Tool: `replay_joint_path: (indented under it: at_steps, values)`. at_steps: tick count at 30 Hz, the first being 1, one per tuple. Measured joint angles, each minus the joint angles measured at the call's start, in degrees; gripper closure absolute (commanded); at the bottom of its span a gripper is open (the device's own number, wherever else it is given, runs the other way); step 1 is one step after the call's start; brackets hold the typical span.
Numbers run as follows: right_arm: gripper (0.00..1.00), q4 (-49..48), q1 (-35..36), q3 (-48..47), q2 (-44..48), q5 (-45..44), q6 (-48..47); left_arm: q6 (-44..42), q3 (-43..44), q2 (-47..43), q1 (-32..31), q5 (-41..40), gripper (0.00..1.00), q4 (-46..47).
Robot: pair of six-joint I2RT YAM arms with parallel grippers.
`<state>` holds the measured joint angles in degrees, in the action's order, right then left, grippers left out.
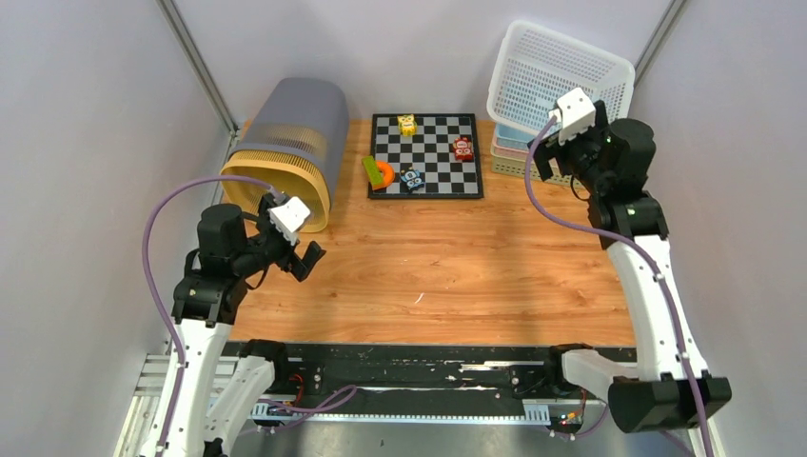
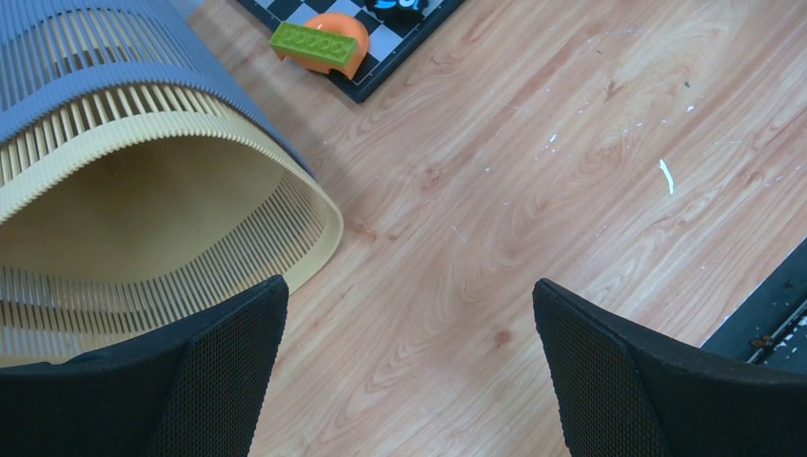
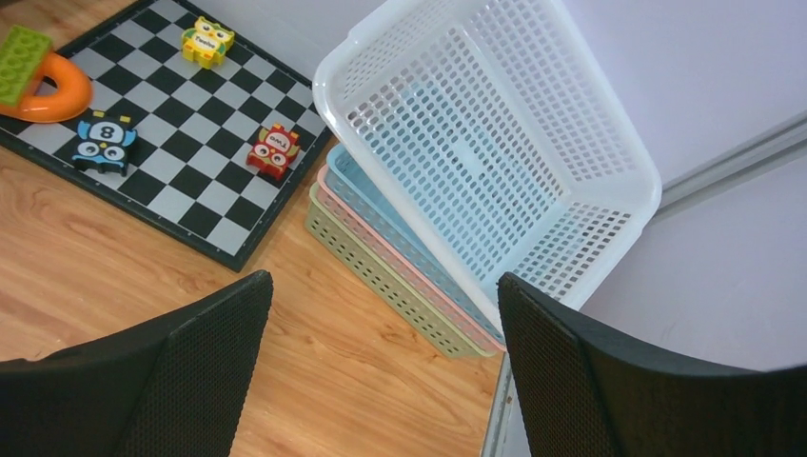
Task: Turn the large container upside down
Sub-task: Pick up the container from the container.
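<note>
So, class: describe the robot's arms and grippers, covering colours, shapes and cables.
White links and black joints form the left arm and right arm, a purple cable along each. The left gripper and right gripper have two broad black fingers with mesh-textured faces.

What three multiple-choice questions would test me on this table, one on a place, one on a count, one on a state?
1. The green brick rests: A on the orange arch; B on bare wood; C in mid-air.
2. Count of owl figures on the chessboard: A two; B three; C five.
3. The large ribbed bin is: A upright; B on its side; C upside down.
Answers: A, the brick sits atop the arch; B, one yellow, one red, one blue; B, its open mouth faces the arms.
</note>
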<state>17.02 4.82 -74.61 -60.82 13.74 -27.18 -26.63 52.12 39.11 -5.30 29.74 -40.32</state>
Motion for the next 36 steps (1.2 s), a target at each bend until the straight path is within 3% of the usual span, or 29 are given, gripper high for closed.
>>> replay_joint_path:
  at_steps: [11, 18, 36]
  values:
    - [0.10, -7.28, 0.00, -1.60, -13.70, -0.31, -1.16, 0.04, -1.16, -0.33, 0.00, 1.01, 0.00, 0.90]
    - [0.19, -10.86, 0.02, -6.03, -22.58, -0.31, -2.82, 0.04, -1.49, -0.33, 0.00, 1.16, 0.00, 1.20]
    - [0.29, -9.40, 0.83, -18.99, -38.60, -5.09, -6.16, 0.00, -2.43, -0.61, 0.00, 1.16, 0.00, 1.22]
